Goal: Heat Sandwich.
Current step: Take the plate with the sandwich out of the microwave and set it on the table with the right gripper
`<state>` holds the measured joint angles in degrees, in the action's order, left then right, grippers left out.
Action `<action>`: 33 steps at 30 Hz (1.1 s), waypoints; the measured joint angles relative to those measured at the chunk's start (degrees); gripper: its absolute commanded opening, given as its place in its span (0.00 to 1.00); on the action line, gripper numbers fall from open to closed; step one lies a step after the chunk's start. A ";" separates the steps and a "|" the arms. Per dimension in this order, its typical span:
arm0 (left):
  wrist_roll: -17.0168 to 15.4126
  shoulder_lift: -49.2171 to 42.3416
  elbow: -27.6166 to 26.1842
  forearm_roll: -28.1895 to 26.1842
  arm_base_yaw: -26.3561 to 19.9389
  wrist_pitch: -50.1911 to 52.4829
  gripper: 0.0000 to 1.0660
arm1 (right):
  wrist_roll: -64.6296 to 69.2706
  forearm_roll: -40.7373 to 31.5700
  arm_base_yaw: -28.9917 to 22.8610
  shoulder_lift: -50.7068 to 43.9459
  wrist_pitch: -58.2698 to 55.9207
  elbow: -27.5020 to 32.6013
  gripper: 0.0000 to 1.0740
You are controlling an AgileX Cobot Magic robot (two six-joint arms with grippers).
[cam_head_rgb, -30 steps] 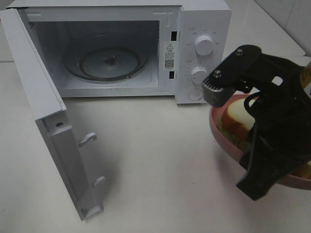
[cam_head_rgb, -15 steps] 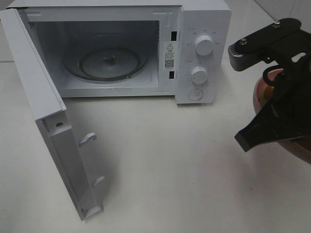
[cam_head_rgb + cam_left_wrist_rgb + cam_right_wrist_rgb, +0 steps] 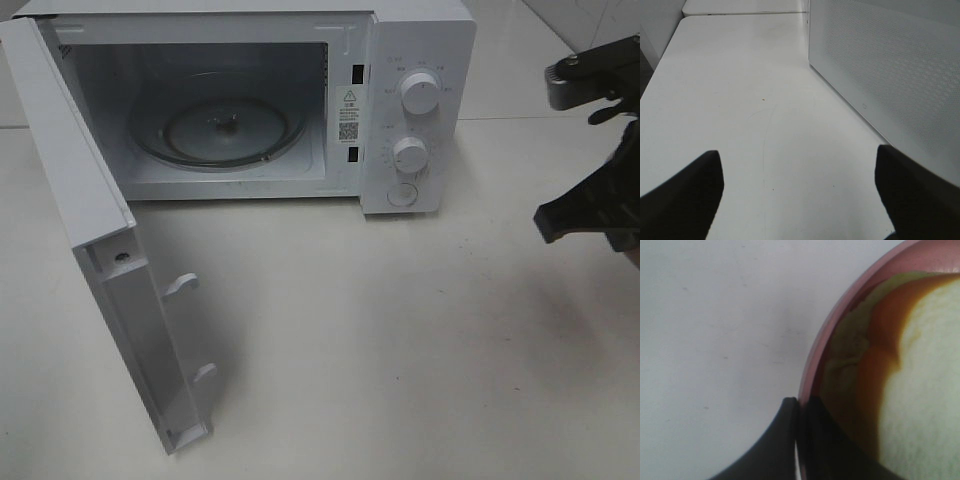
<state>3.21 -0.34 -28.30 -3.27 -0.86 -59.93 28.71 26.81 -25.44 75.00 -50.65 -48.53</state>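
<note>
Two jobs look done, most still open: door is swung wide, plate is pinched; loading, shutting and setting the dials all remain, as I judge it.

High view, microwave: door hangs fully open at the left, cavity bare, glass turntable waiting with nothing on it.
High view, right arm: sits at the far right edge, well apart from the cavity; only a sliver of reddish rim peeks below it, sandwich itself not visible here.
High view, table: plain white stretch between door and arm.

Left wrist view, left gripper: fingers spread wide, nothing between them, hovering over bare tabletop just beside the perforated side wall of the microwave.

Right wrist view, right gripper: fingers pressed together on the rim of the pink plate, one finger outside the rim, one inside.
Right wrist view, sandwich: lying flat on the plate, near the pinched rim but apart from the fingers; white top slice, tan crust band, pale filling showing at the edge.
Sandwich heading: crust edge faces the gripped rim; it reads as roughly square, cropped, so I cannot name a long axis.

What is left, my read: carry the plate across to the turntable, release, close the door, turn the dials.
</note>
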 measured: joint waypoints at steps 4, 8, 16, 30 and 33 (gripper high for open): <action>0.00 0.00 0.00 0.00 0.00 0.00 0.71 | -0.23 1.72 4.30 1.83 0.86 0.00 0.00; 0.00 0.00 0.00 0.00 0.00 0.00 0.71 | -1.78 1.89 8.94 5.04 3.78 0.00 0.00; 0.00 0.00 0.00 0.00 0.00 0.00 0.71 | -2.18 2.01 15.01 12.55 12.03 0.00 0.00; 0.00 0.00 0.00 0.00 0.00 0.00 0.71 | -2.18 2.92 19.77 24.75 23.61 0.00 0.00; 0.00 0.00 0.00 0.00 0.00 0.00 0.71 | -2.29 3.50 19.77 27.22 25.10 0.00 0.03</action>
<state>3.21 -0.34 -28.30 -3.27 -0.86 -59.93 26.41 30.31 -5.67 102.22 -25.55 -48.53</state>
